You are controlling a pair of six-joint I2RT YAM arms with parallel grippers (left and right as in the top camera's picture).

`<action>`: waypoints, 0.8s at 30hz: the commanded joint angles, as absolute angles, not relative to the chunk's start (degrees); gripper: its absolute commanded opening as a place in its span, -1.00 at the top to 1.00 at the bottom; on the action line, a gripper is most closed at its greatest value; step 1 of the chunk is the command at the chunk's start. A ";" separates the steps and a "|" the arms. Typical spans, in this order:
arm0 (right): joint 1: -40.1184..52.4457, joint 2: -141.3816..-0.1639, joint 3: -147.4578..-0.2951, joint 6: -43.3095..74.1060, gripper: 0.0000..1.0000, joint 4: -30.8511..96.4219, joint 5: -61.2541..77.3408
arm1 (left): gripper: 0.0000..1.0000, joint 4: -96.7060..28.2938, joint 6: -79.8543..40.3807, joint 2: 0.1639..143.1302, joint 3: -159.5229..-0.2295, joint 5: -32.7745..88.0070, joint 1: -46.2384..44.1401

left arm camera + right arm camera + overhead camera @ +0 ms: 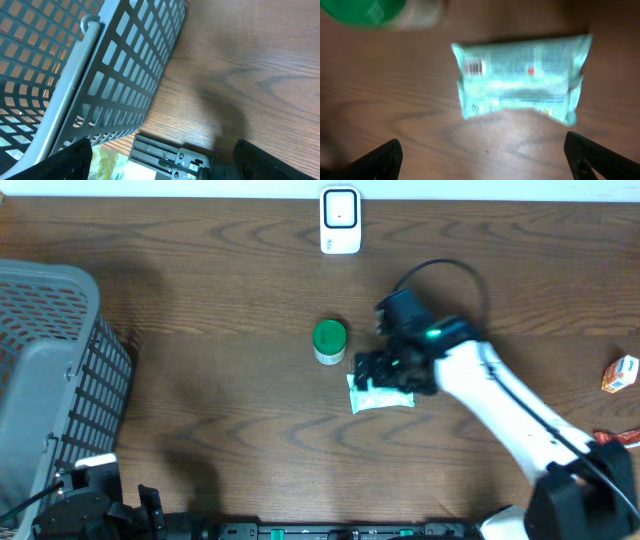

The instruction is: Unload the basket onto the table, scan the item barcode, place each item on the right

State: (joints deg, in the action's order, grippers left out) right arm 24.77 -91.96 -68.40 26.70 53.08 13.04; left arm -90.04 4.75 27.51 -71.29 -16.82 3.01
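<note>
right claw [482, 149]: jaws spread wide, holding nothing, over pale green packet [520, 75] | packet: flat on worktop [395, 110], barcode [474, 65] facing up, beside green-lidded jar [329, 340] | left claw [162, 156]: spread wide, holding nothing, by grey basket [125, 75]

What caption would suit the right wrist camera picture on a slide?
Open right gripper above a pale green packet, barcode facing up, beside a green-lidded jar on the wooden table.

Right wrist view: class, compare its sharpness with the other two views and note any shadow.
Right wrist view: motion-blurred, the pale green packet smeared, its barcode unreadable; left wrist view: sharp on the basket mesh, soft shadow on the wood; overhead view: crisp, evenly lit.
</note>
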 commanded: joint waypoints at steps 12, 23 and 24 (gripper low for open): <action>11.46 -94.85 -51.90 26.41 -0.98 43.00 31.79 | -0.80 -90.21 5.10 27.18 -71.42 -17.17 3.31; 11.64 -94.85 -36.47 56.40 -0.99 27.55 27.07 | -0.80 -90.21 5.10 27.18 -71.42 -17.17 3.31; 11.66 -94.83 -34.89 58.67 -0.99 24.75 27.03 | -0.81 -90.21 5.10 27.18 -71.42 -17.17 3.31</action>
